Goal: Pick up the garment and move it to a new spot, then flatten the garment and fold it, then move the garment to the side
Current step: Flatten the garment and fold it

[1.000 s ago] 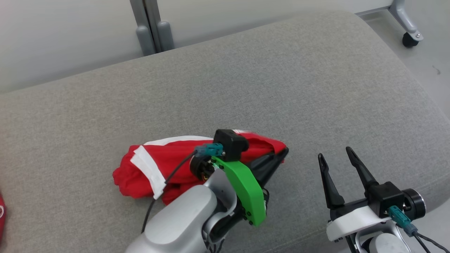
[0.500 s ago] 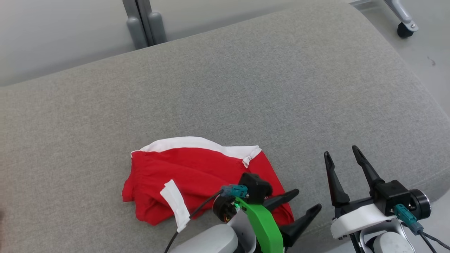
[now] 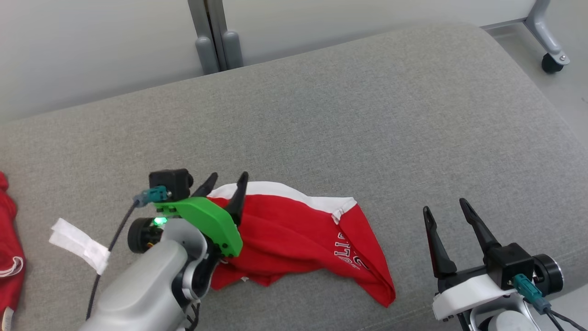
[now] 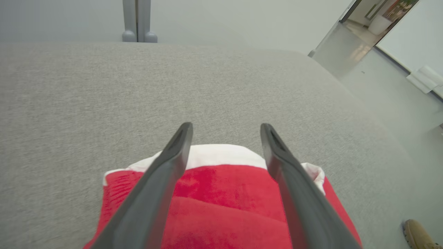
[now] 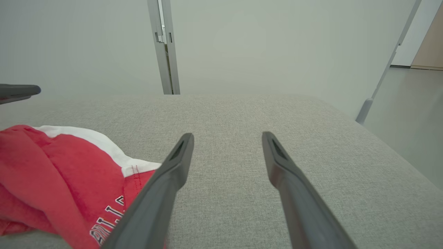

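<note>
Garment (image 3: 294,239) — red, with a white band along its far edge and white lettering near one corner — lies crumpled on the grey fabric-covered worktop (image 3: 367,115), close to the near edge and a little left of centre. The left tool (image 3: 228,175) sits over the left end of the garment, its two dark fingers spread wide with nothing gripped between them; in the left wrist view they frame the white band. The right tool (image 3: 445,206) is well to the right of the garment, fingers just as wide apart and empty, pointing away from the robot. Another red cloth (image 3: 9,257) shows at the worktop's far left edge.
</note>
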Controlling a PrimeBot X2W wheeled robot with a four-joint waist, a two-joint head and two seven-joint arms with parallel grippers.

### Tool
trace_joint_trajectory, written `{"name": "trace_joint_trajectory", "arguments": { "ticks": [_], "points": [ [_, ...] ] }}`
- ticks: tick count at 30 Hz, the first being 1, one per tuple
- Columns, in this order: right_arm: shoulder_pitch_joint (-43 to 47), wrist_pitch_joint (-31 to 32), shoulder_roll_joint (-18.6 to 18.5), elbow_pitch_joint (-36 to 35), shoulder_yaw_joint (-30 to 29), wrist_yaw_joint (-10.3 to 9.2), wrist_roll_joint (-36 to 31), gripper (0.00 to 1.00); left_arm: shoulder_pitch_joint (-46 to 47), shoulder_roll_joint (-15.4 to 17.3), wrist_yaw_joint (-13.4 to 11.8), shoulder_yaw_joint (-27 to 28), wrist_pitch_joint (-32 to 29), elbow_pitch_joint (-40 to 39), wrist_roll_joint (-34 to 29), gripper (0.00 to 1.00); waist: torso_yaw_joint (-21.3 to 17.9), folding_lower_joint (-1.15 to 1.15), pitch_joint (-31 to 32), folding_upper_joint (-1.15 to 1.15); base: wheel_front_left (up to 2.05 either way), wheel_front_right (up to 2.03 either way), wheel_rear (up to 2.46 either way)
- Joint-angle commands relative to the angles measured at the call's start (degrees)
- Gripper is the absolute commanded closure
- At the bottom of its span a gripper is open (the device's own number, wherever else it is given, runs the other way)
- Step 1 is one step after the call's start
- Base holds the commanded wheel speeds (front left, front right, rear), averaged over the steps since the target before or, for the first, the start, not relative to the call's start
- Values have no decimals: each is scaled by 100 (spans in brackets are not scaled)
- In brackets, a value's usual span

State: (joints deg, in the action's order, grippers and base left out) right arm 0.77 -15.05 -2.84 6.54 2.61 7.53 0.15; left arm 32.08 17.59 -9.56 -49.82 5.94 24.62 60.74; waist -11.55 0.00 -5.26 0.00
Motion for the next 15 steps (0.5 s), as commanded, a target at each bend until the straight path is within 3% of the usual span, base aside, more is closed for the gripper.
{"name": "trace_joint_trajectory", "arguments": {
  "ticks": [1, 8, 15],
  "points": [
    [-56, -18, -10, -6, 10, -8, -25, 0, 186, 38, -40, 70, -169, 140, 106, 0, 20, 0, -57, 0, 0, 0, 0],
    [-129, -18, -12, 21, 108, -8, -42, 0, 603, 175, 34, 23, -1084, 881, 333, 0, -71, 0, -129, 0, 0, 0, 0],
    [61, -18, -8, -6, -40, -8, -44, 0, 388, 492, 265, -60, -1442, 1010, 443, 0, -118, 0, -62, 0, 0, 0, 0]
  ]
}}
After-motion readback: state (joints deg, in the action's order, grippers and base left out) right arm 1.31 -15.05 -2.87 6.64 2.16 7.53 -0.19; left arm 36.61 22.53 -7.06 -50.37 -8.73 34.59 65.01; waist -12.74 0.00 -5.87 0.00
